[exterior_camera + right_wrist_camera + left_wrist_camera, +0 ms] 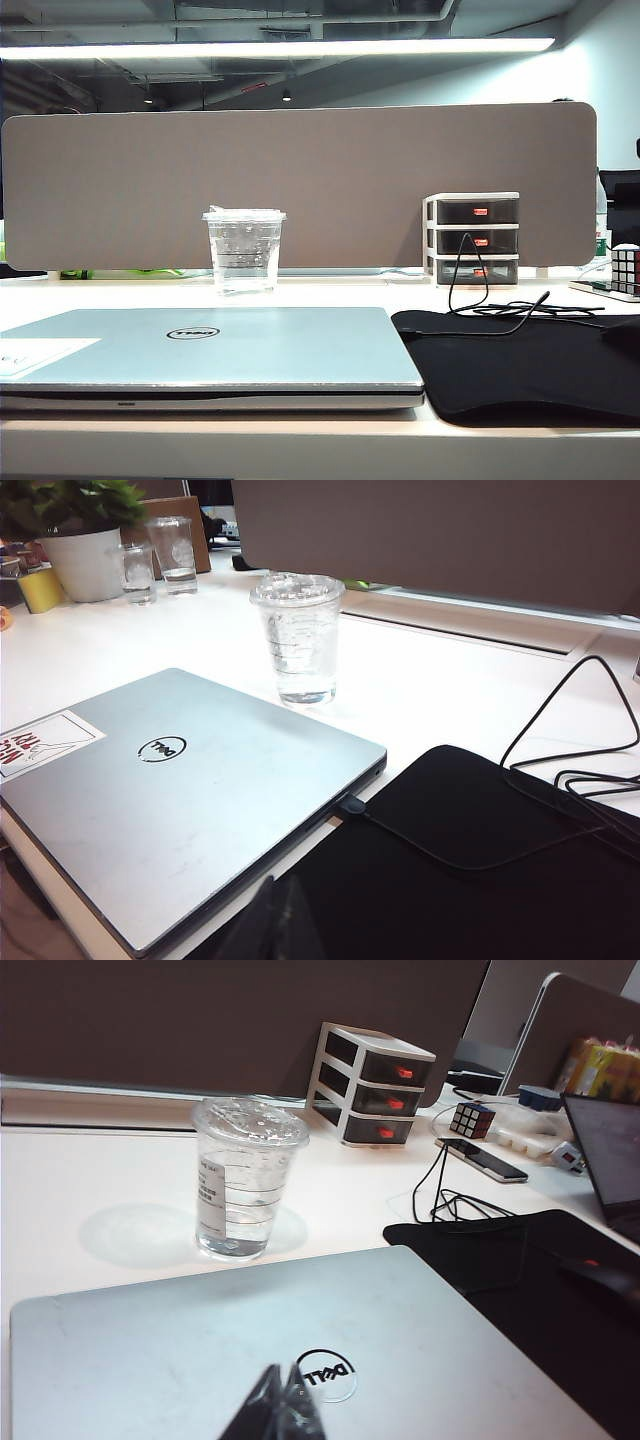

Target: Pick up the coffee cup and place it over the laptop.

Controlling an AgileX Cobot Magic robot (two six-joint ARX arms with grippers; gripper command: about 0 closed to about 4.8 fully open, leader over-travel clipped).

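Standing upright on the white desk [330,292] just behind the closed laptop [215,350], coffee cup [244,250]: thin, crushable, lidded, part-filled, for light mid-wall hold; left gripper [279,1407] and right gripper [277,920] pressed together, well short.

Grey divider panel [300,185] behind white desk [330,292], ceiling strip light [280,47].

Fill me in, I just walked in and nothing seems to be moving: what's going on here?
Nothing is being handled yet. The clear ridged plastic coffee cup with its flat lid stands upright on the white table, behind the closed silver-grey Dell laptop and apart from it. Both grippers hang near the table's front edge, the left gripper shut over the laptop, the right gripper shut over the black cloth mat, both empty.
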